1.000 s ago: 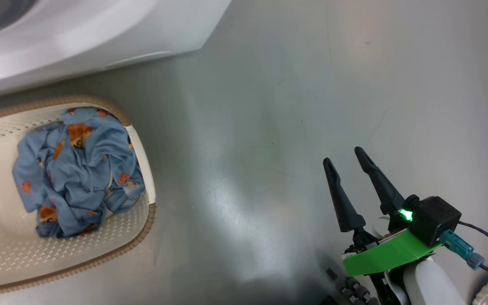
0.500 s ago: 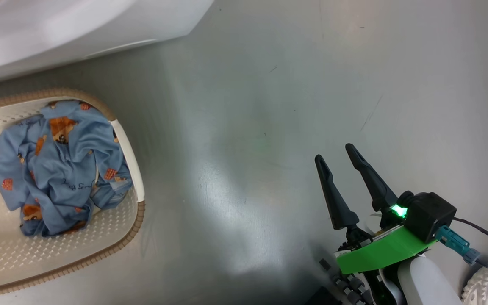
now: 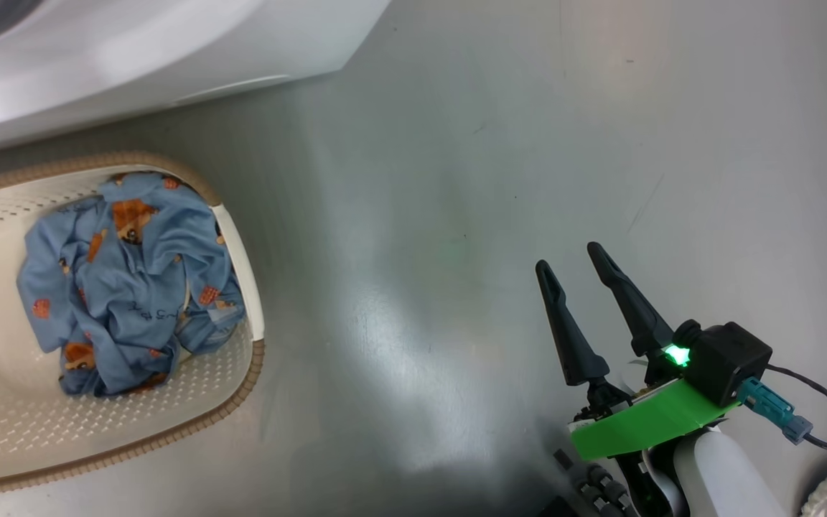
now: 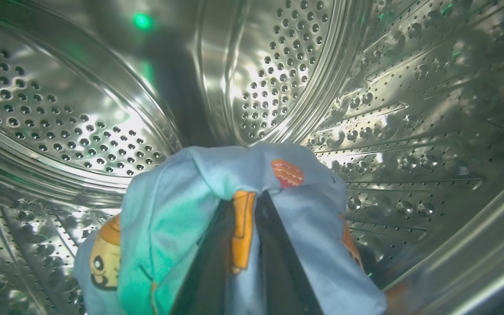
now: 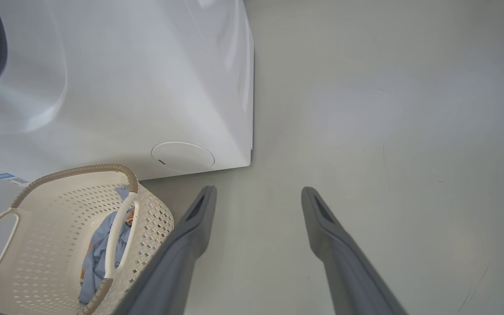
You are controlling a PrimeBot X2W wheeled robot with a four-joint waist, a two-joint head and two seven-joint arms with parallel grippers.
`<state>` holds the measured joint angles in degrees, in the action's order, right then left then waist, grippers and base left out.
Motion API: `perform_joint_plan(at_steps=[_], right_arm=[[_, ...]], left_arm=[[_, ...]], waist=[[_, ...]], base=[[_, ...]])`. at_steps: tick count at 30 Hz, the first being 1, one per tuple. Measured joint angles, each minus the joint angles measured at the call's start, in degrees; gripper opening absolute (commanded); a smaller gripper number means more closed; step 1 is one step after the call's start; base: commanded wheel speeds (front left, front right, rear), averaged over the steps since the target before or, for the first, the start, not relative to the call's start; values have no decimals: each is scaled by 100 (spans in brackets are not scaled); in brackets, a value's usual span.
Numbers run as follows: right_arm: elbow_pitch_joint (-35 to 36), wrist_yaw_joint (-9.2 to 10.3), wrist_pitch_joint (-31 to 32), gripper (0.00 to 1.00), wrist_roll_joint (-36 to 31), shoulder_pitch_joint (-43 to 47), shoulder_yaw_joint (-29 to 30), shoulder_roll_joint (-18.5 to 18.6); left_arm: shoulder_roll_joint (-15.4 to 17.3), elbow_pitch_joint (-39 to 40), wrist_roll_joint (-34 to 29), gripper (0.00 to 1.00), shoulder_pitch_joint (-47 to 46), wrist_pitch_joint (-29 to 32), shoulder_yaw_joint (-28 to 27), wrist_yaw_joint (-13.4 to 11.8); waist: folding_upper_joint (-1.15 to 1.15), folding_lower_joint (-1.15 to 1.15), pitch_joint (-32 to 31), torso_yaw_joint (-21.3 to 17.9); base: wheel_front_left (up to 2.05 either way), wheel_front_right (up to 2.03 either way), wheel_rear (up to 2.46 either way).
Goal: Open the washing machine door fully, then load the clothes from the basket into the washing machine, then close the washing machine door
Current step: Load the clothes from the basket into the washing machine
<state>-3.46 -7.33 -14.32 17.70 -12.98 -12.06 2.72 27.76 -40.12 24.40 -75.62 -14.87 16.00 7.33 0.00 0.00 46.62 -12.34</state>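
Clothes in left gripper, inside drum

The left claw has its fingertips buried under the clothes it pinches, whose lower folds run off the view's bottom edge below it; well left of the right claw, the basket is cut by the edge, the washing machine cropped and blurred; its blue label is unreadably small.
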Motion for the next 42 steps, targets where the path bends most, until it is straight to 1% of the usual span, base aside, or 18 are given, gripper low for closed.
perform_joint_plan(at_steps=[1,3,11,15,20,27,38,42], right_arm=[[-5,0,0,100,-1,0,3,0],[-22,0,0,100,-5,0,4,0],[-64,0,0,100,-7,-1,88,0],[-83,0,0,100,-48,-16,169,1],[-151,0,0,100,-107,-83,223,2],[-336,0,0,100,-189,-112,315,8],[-644,0,0,100,-349,36,471,18],[-714,0,0,100,-378,111,537,23]], left_arm=[[-1,-80,67,100,-16,-1,43,0],[-9,-268,203,100,-77,0,126,0],[-48,-476,311,100,-156,0,321,0],[-172,-476,316,100,-128,0,322,0],[-370,-393,304,100,215,0,216,0],[-641,-92,288,100,857,0,-76,0],[-1155,744,47,100,1989,0,-390,0],[-1269,1059,-108,100,2408,0,-517,0]], waist=[[0,0,-14,11],[0,0,-49,30],[0,0,-176,91],[0,0,-272,152],[0,0,-445,260],[0,0,-789,445],[0,0,-1544,764],[0,0,-1824,888]], base=[[0,0,0],[0,0,0],[0,0,0],[0,0,0],[0,0,0],[0,0,0],[0,0,0],[0,0,0]])
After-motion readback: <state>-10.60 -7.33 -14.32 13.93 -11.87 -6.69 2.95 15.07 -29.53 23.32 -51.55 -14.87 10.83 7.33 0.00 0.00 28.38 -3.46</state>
